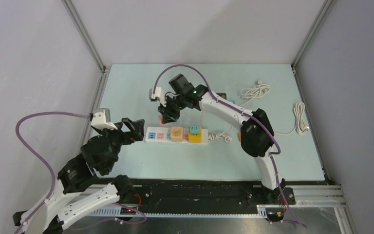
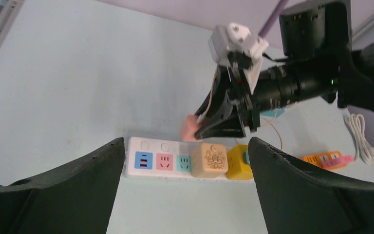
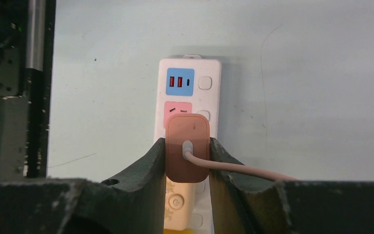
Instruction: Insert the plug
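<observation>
**Two hands, one plug, one power strip**

One pink plug (image 3: 187, 155) is held between the fingers of the right hand (image 1: 168, 113), which is closed tight on its sides. A pink cord is seen leaving its back toward the right. From the right wrist view the plug is placed over the white power strip (image 3: 209, 68), covering the lower edge of the pink socket (image 3: 177, 108). Whether its prongs touch the strip cannot be told.

One left hand (image 1: 137, 130) is spread fully wide, nothing is held in it, and it is held high above the tabletop, just off the strip's left end as seen from above.

On the strip, a blue USB panel (image 2: 143, 160), a beige adapter (image 2: 215, 160) and a yellow adapter (image 2: 238, 165) are listed in a row.

Two coiled white cables (image 1: 255, 90) are laid well apart from the strip, on the far right of the tabletop (image 1: 126, 87).
</observation>
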You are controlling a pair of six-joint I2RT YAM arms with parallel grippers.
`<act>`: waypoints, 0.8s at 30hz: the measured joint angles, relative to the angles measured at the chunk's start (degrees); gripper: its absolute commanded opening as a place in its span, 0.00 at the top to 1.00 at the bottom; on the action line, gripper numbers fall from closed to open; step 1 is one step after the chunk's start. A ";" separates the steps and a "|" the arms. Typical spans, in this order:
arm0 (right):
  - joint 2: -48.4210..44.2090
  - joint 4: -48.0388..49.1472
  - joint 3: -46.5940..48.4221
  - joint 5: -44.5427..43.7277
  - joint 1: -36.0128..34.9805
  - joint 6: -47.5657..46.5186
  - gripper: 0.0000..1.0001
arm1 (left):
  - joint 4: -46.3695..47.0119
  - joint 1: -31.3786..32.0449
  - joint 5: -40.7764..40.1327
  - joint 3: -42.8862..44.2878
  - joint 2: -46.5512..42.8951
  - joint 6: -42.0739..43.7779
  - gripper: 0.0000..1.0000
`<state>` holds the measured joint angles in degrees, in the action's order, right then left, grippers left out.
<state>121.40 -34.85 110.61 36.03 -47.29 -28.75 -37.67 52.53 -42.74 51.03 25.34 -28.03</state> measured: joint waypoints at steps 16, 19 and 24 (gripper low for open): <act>5.60 7.02 -2.08 -9.84 -6.56 -10.47 1.00 | -1.05 0.00 -4.74 1.31 -3.65 1.09 0.00; 6.23 7.15 -2.08 -10.54 -6.47 -10.99 1.00 | -1.20 0.00 -4.74 1.31 -3.67 1.11 0.00; 6.97 5.79 -1.25 -10.73 -6.36 -11.32 1.00 | -1.64 0.00 -4.76 1.31 -3.85 1.14 0.00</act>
<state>128.38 -29.06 109.36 25.30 -53.65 -40.07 -39.31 52.53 -47.51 52.34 21.50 -26.89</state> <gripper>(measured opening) 0.354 0.996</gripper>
